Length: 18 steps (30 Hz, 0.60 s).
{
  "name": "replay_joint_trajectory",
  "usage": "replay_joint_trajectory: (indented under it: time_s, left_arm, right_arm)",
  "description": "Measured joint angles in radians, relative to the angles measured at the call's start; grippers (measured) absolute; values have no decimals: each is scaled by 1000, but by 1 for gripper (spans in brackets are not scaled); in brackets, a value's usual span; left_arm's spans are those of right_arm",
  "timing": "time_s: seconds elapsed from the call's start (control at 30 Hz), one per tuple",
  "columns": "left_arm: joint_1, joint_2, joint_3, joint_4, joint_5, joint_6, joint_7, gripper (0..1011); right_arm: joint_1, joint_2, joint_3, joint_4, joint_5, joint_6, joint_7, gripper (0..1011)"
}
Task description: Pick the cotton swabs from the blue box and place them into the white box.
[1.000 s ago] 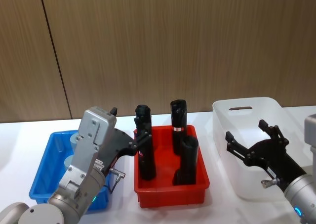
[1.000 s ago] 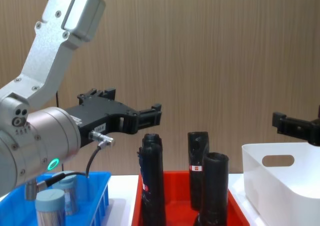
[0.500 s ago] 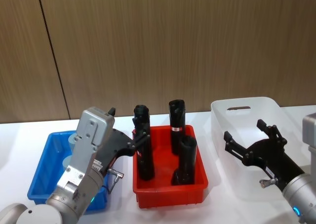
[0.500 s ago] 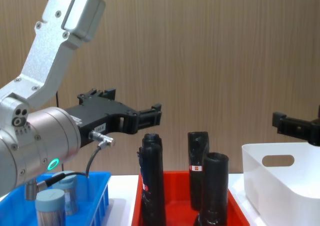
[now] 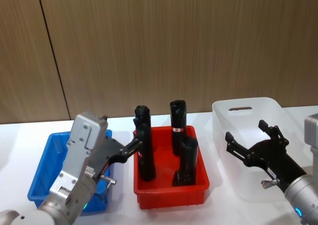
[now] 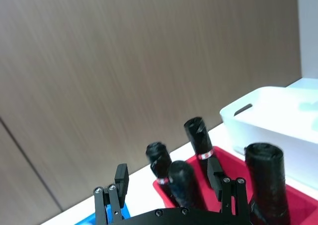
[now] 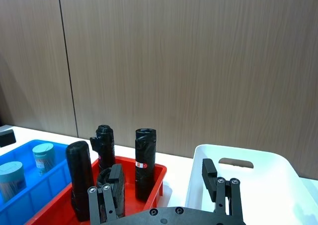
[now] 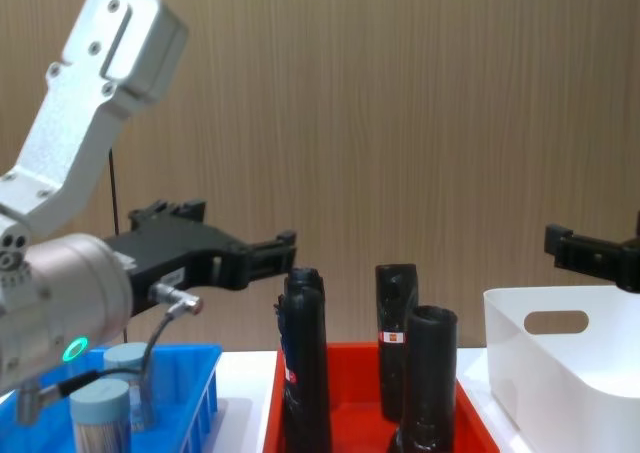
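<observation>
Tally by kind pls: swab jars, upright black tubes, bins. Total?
cotton swab jars: 2
upright black tubes: 4
bins: 3 (blue box, red tray, white box)
Total: 9

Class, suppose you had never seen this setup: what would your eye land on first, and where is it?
The red tray in the middle, with tall black tubes standing in it, stands out first. The open left gripper is raised beside the tubes, above the blue box holding the cotton swabs. On the right, the open right gripper hangs over the white box.
</observation>
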Motion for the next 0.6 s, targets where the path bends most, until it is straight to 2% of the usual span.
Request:
replay_joint_trajectory:
  time_s: [0.23, 0.6]
  left_arm:
    - [34, 26, -14, -29, -33, 41, 52, 1004]
    - [85, 63, -44, -69, -117, 104, 157, 1004]
  right_arm:
    - [0, 0, 0, 0, 0, 0, 0, 1002]
    - [0, 0, 0, 0, 0, 0, 0, 1002]
